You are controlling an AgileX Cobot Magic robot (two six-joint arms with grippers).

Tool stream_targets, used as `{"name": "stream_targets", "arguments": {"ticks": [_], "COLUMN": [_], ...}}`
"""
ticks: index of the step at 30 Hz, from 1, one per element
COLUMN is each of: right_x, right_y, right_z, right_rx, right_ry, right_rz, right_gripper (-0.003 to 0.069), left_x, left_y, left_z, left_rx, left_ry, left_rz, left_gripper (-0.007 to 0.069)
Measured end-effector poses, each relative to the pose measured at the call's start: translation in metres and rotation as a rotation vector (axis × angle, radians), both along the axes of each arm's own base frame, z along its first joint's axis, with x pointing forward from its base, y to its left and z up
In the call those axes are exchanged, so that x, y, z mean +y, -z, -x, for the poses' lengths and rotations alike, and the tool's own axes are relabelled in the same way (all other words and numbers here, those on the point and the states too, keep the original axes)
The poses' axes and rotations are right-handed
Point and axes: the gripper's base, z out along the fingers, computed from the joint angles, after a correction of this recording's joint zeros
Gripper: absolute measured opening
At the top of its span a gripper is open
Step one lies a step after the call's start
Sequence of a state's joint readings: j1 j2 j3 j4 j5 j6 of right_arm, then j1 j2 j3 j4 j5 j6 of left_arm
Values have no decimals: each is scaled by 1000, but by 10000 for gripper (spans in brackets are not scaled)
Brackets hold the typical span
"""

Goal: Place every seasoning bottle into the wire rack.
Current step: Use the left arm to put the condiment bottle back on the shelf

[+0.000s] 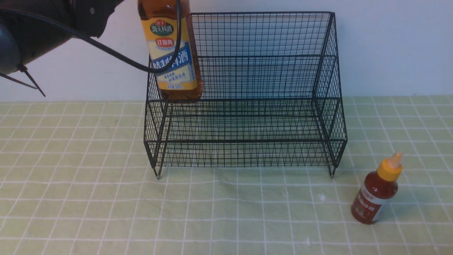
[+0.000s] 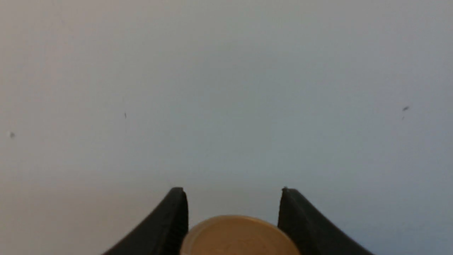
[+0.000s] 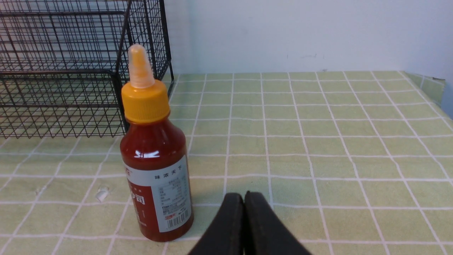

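The tall clear seasoning bottle of amber liquid, with a yellow-blue label, hangs upright in the air at the left end of the black wire rack. Its base is level with the front rail about halfway down the rack. In the left wrist view my left gripper is shut on this bottle, and its tan cap shows between the two black fingers. The small red sauce bottle with a yellow nozzle cap stands on the table to the right of the rack. My right gripper is shut and empty, close beside that red bottle.
A green cloth with white grid lines covers the table. A white wall rises right behind the rack. My left arm fills the top left corner, and its black cable crosses in front of the tall bottle. The table's right edge lies beyond the red bottle.
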State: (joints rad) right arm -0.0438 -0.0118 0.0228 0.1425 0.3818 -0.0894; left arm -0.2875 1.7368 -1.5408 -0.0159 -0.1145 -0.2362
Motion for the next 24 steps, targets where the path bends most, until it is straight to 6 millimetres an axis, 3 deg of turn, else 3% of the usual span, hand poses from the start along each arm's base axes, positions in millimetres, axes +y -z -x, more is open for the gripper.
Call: {"name": "stream_targets", "arguments": {"ticks": [16,24], "right_x": [0,0], "right_y": [0,0], "right_z": [0,0], "right_rx": [0,0], "right_ry": [0,0], "right_rz": [0,0], "right_gripper": [-15,-15], "left_x": [-5,-5], "left_y": [32,37], "left_z": [8,9], "left_rx": [339,386], "left_ry": [28,30], "left_rz": [-137,-157], "left_gripper": [301,301]}}
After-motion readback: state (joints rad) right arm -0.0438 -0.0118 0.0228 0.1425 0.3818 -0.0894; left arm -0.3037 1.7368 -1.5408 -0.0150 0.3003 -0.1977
